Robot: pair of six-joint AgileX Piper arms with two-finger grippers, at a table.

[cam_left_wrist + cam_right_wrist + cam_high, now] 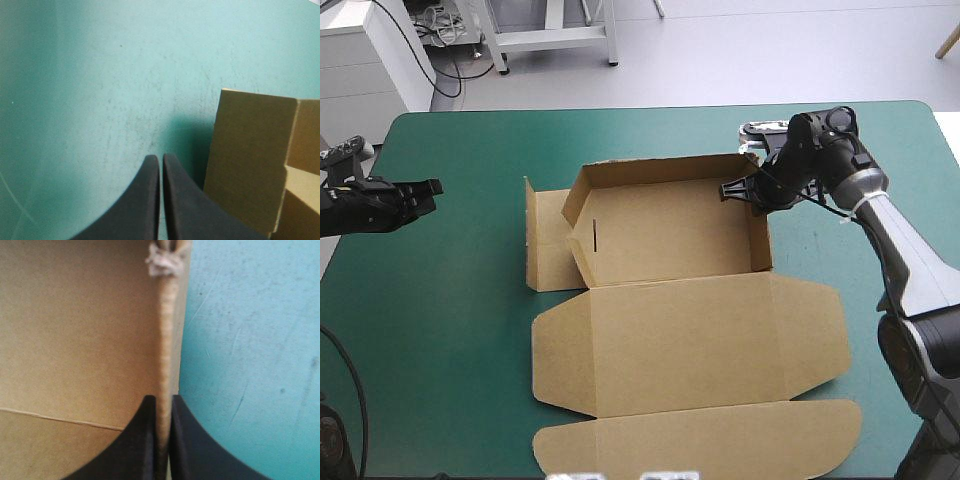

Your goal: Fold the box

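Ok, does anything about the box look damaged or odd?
Yes: the edge of the box wall pinched in the right gripper is frayed into a pale tuft ahead of the fingers. Nothing else stands out.

A lab is showing; a white cabinet point(365, 60), metal stand point(552, 38) and loose cables point(440, 30) are sitting beyond the teal-green table point(470, 330).

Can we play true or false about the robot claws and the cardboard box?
1. The right claw pinches one wall of the box. True.
2. The left claw holds the box too. False: it is shut on nothing, over the teal-green cover, beside the box and not touching it.
3. The lid is folded open. True.
4. The box is white. False: it is brown.
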